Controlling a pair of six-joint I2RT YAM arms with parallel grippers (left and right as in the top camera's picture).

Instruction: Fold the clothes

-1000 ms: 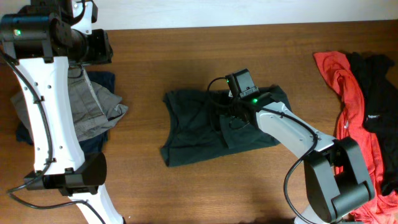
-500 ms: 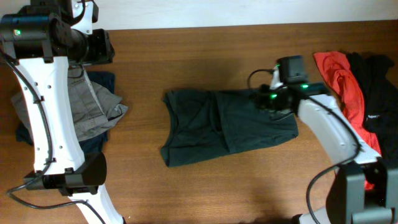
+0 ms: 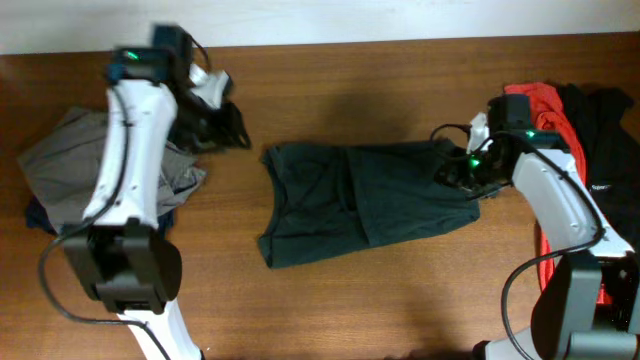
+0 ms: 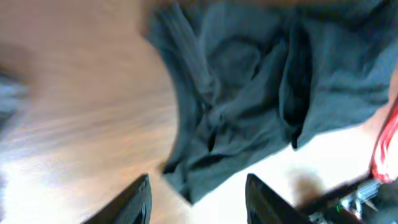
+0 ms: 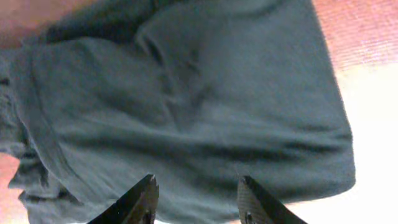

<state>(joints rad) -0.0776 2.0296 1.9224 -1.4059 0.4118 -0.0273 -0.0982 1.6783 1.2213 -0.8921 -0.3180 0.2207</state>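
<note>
Pincer state, right arm: the right pincer (image 5: 198,182) is released. Both fingers (image 5: 146,199) stand apart with nothing between them. It hangs over the right end of the dark green T-shirt (image 5: 186,106), near the upper right corner as the overhead view shows it (image 3: 462,172). The fingertips do not touch the fabric.

Pincer state, left arm: the left pincer (image 4: 198,179) is released, fingers apart and holding nothing. In the overhead view it sits above bare table (image 3: 350,80), just off the upper left corner of the T-shirt, between that shirt and the grey garment (image 3: 70,160). The left wrist view is blurred by motion; shirt and wood grain can be made out, fine detail cannot.

Position of the work item: the T-shirt (image 3: 360,200) lies flat at the centre of the table, long side running left to right, with creases and an overlapped fold near its middle.

Surroundings:
- Left side: the grey garment lies crumpled, with dark blue cloth (image 3: 35,215) showing beneath its lower edge. The left arm (image 3: 135,150) crosses over this pile and hides part of it.
- Right side: a red top (image 3: 545,125) and a black top (image 3: 610,130) lie heaped together at the table edge, near the right end of the T-shirt. The right arm (image 3: 555,195) crosses over the red top.
</note>
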